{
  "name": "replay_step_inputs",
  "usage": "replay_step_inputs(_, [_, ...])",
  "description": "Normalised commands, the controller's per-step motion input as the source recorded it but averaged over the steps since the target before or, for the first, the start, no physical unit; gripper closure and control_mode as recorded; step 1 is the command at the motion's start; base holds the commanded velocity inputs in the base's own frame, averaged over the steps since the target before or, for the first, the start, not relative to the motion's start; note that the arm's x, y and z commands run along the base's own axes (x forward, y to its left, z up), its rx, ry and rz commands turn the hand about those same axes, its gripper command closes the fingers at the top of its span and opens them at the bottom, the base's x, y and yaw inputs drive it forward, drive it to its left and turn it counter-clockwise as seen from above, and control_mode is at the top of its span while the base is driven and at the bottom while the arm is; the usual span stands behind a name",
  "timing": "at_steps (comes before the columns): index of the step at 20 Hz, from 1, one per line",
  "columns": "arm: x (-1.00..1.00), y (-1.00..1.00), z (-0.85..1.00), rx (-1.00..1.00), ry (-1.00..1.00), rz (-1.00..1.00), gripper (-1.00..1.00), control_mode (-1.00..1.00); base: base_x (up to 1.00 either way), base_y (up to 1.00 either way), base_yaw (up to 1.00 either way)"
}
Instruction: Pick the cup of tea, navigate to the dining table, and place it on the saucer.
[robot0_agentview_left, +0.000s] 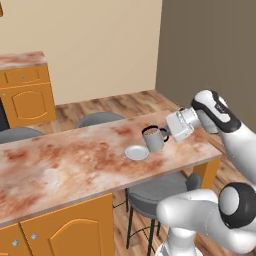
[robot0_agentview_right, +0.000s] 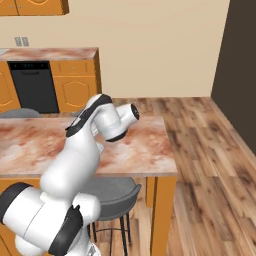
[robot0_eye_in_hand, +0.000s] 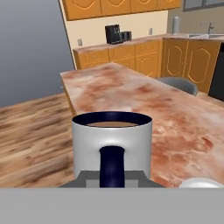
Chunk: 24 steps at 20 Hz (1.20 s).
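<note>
Cup of tea (robot0_agentview_left: 154, 138): over the dining table (robot0_agentview_left: 60, 165), just beside the saucer (robot0_agentview_left: 136, 152).
Gripper (robot0_agentview_left: 169, 134): clamped on its handle side.
Handling: rigid, smooth, liquid-filled; likely spills if tilted.

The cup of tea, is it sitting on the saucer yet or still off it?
Off it. The cup of tea is upright in the gripper, right of the saucer, which lies bare on the dining table.

- Left base view: behind the arm, looking down across the surface (robot0_agentview_left: 60, 165).
- Right base view: the same surface (robot0_agentview_right: 145, 145) from the arm's other side.
- Hand view: very near, level along it.
</note>
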Motion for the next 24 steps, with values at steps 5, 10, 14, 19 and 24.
replay_step_inputs(5, [0.48,0.01,-0.44,0.02,0.0,0.0,1.0,-1.0,0.0,0.0,0.0])
replay_step_inputs(10, [0.53,0.0,-0.27,0.02,0.0,0.01,1.0,-1.0,0.0,0.0,0.0])
replay_step_inputs(14, [0.28,0.0,-0.09,0.0,0.0,0.01,1.0,-1.0,0.0,0.0,0.0])
replay_step_inputs(19, [0.06,0.02,-0.26,0.0,0.0,0.04,1.0,-1.0,0.0,0.0,0.0])
replay_step_inputs(24, [0.03,0.12,-0.41,0.0,0.0,0.04,1.0,-1.0,0.0,0.0,0.0])
